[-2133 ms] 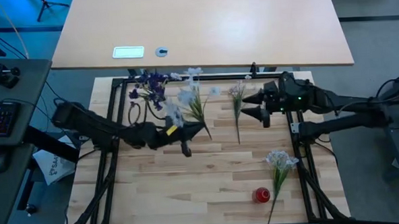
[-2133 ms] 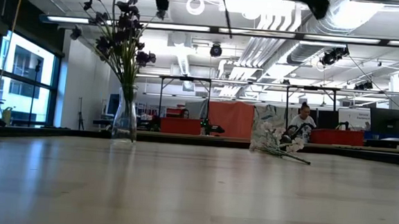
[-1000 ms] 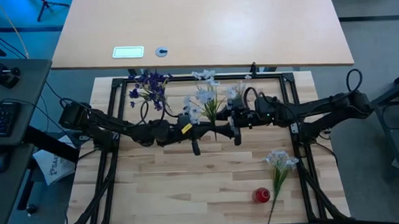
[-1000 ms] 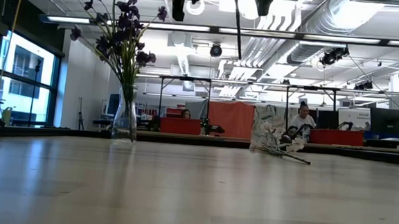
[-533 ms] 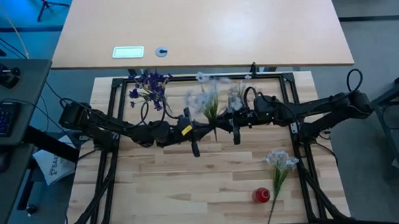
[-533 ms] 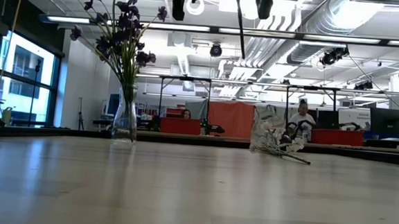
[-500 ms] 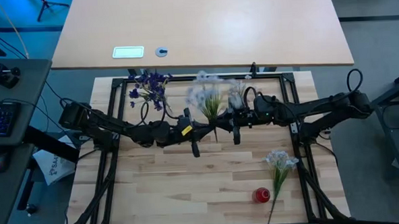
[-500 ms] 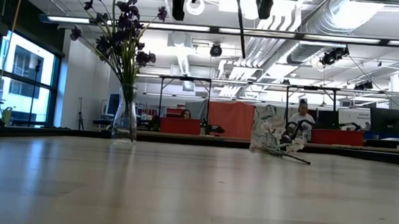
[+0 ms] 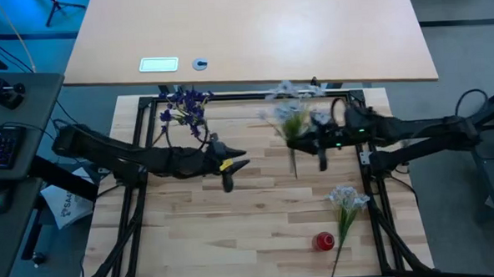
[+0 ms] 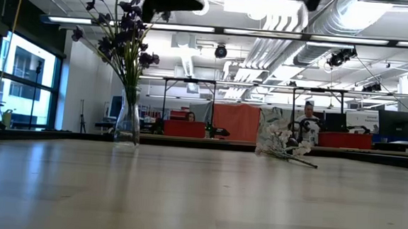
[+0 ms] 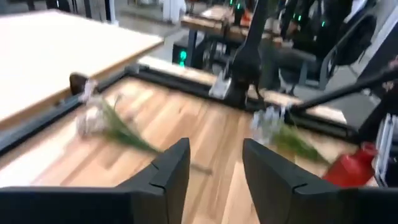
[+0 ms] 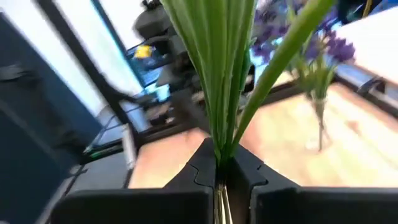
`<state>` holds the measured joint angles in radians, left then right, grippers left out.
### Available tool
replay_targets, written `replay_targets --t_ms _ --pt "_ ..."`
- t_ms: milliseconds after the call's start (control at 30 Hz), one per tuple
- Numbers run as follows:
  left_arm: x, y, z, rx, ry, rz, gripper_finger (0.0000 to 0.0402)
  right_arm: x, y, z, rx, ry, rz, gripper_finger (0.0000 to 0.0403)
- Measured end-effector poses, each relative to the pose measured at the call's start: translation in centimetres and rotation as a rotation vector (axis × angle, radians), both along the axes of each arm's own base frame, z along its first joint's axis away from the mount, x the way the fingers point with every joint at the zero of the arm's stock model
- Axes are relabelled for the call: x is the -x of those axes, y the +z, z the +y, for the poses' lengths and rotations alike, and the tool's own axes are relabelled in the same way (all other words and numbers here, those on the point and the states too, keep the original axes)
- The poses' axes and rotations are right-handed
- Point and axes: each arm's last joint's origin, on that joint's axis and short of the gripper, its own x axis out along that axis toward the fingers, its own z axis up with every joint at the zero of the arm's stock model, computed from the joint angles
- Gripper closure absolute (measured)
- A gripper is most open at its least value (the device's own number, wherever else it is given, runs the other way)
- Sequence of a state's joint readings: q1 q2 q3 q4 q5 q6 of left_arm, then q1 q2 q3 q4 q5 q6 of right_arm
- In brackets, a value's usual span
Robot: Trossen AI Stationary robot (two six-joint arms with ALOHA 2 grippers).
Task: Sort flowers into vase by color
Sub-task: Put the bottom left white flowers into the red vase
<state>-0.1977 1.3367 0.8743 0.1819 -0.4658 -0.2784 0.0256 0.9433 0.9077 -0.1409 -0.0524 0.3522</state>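
Observation:
My right gripper (image 9: 300,141) is shut on a pale-bloomed flower spray (image 9: 291,111), held above the table's far right part. My left gripper (image 9: 238,162) hovers open over the table's middle with nothing between its fingers (image 11: 214,165). A glass vase (image 10: 127,124) with purple flowers (image 9: 185,108) stands at the far left. A second pale spray lies flat under the right gripper, its stem (image 9: 294,166) showing. A third pale spray (image 9: 346,203) lies near the right edge. My right gripper pinches the spray's bunched green stems (image 12: 221,149) between its two fingers, which come level from the table's right. The leaves and blooms stand out past the fingertips toward the far side. The spray is lifted clear of the table.
A small red vase (image 9: 322,240) stands near the front right, by the third spray's stem. A black frame (image 9: 228,97) runs around the wooden work surface. A larger tabletop (image 9: 251,30) lies beyond. Bare wood spreads across the near left.
The pale spray has passed from my left gripper to my right one. My left gripper has let go and stayed over the table's middle. My right gripper now holds the spray clear of the table.

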Motion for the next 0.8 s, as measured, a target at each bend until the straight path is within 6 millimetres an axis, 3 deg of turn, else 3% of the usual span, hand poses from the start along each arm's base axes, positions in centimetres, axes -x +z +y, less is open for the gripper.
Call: replay_targets --t_ms 233,333,533,800 --pt "2.6 -2.9 -1.4 0.112 0.050 -0.056 0.0243 3.0 0.6 3.6 -0.109 0.189 0.020 0.0400" --pt "3.1 -3.8 -1.9 0.161 0.063 -0.092 0.0243 3.4 -0.6 5.7 -0.143 0.244 0.026 0.0401" --pt "3.3 -3.8 -2.3 0.193 0.092 -0.133 0.0243 4.4 -4.8 9.3 -0.271 0.266 0.020 0.0402" --pt "3.2 -3.5 -2.0 0.191 0.144 -0.174 0.0243 6.1 -4.7 11.4 -0.236 0.359 -0.048 0.0402"
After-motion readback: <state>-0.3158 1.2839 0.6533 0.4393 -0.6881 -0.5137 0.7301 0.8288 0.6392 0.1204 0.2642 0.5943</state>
